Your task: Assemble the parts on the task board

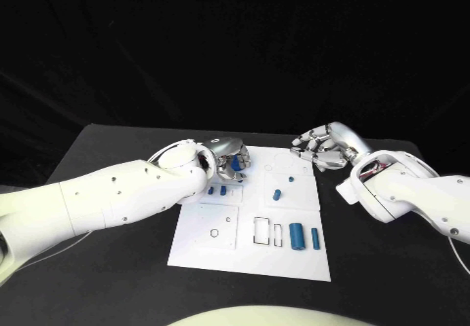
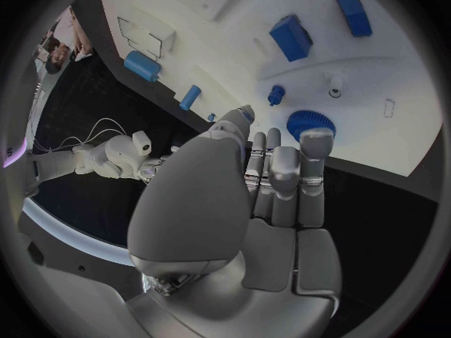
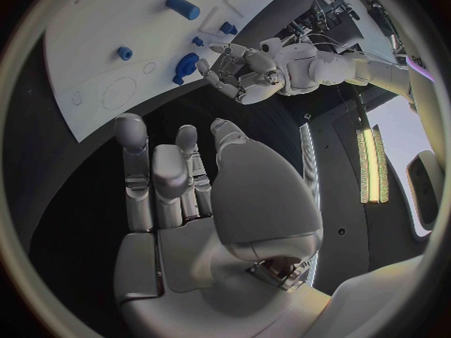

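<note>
— Left hand point(image 1: 231, 160)?
— Over task board point(image 1: 206, 248) far-left corner, fingers by blue gear point(image 2: 304, 122); grip unclear.
— Right hand point(image 1: 323, 148)?
— Empty, fingers loosely apart, off board's far-right corner over worktop point(image 1: 117, 146).

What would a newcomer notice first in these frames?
Probably the white task board in the middle of the black table, dotted with small blue parts. Next, the left robot hand over the board's far left corner, by a blue gear. The right robot hand hovers off the board's far right corner, holding nothing.
</note>
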You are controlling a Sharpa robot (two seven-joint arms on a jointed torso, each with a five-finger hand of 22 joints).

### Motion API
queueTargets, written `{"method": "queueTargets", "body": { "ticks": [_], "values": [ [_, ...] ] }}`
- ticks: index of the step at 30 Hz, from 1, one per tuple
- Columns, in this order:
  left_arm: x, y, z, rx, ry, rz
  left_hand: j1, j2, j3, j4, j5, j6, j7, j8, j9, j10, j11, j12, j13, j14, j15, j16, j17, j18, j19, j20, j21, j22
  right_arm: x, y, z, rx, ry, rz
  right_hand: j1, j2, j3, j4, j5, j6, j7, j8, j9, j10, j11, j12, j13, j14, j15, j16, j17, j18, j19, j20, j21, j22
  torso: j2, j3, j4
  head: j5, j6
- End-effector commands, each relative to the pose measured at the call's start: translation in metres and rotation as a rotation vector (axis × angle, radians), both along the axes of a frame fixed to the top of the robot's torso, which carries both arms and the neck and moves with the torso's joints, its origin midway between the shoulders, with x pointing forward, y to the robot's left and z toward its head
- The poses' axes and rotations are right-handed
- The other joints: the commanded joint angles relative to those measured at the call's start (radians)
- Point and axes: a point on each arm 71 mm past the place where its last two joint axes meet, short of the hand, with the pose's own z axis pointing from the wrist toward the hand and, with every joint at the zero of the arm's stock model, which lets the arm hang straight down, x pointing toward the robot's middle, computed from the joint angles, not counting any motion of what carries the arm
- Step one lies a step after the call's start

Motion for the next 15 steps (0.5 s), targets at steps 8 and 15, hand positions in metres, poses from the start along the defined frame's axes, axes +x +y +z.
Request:
{"method": "queueTargets", "body": {
  "ticks": [8, 15],
  "values": [
    [0.0015, -0.0016, -0.0077, 0.081, 0.037, -0.013, 0.011, 0.006, 0.005, 0.008, -0.001, 0.040, -0.002, -0.003, -0.022, 0.030, 0.003, -0.022, -0.035, 0.025, 0.005, 0.039, 0.023, -0.023, 0.043, 0.002, 0.057, 0.056, -0.0006, 0.0016, 0.0010, -0.001, -0.017, 0.007, 0.002, -0.002, 0.008, -0.001, 0.010, -0.005, 0.003, 0.002, -0.001, -0.004, 0.001, -0.010, -0.008, -0.001, 0.002, 0.002, 0.000, 0.014, 0.003, -0.001, 0.001, -0.001, 0.000, -0.0005, 0.0008, -0.003, -0.004],
    [0.0025, -0.0004, -0.0105, 0.082, 0.048, -0.008, 0.015, 0.006, 0.010, 0.008, -0.001, 0.049, -0.002, -0.010, -0.037, 0.047, 0.004, -0.036, -0.054, 0.028, 0.005, 0.050, 0.023, -0.026, 0.050, 0.003, 0.071, 0.072, -0.0010, 0.0011, 0.0012, 0.000, -0.017, 0.005, 0.002, -0.002, 0.009, -0.001, 0.012, -0.005, 0.003, 0.002, -0.001, -0.004, 0.001, -0.011, -0.009, 0.000, 0.002, 0.002, 0.000, 0.014, 0.004, -0.001, 0.001, 0.000, 0.000, 0.0004, -0.0006, -0.004, -0.004]
  ]
}}
